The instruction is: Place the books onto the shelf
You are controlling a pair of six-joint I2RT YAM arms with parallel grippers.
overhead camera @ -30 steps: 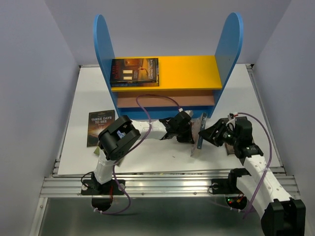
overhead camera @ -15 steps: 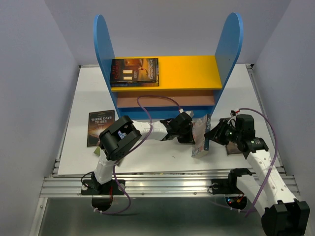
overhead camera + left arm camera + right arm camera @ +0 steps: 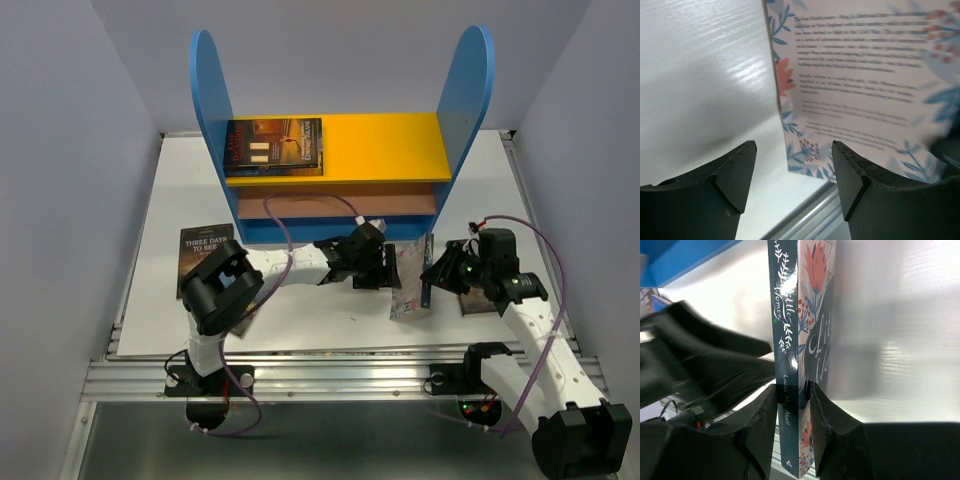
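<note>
Right claw is clamped on the spine of the Little Women book. The book stands on edge on the desk, just in front of the shelf. Left claw has its fingers apart beside the book's back cover, gripping nothing. A dark book lies flat on the shelf's yellow top board, at its left end. Three Days to See book lies flat on the desk, far left.
</note>
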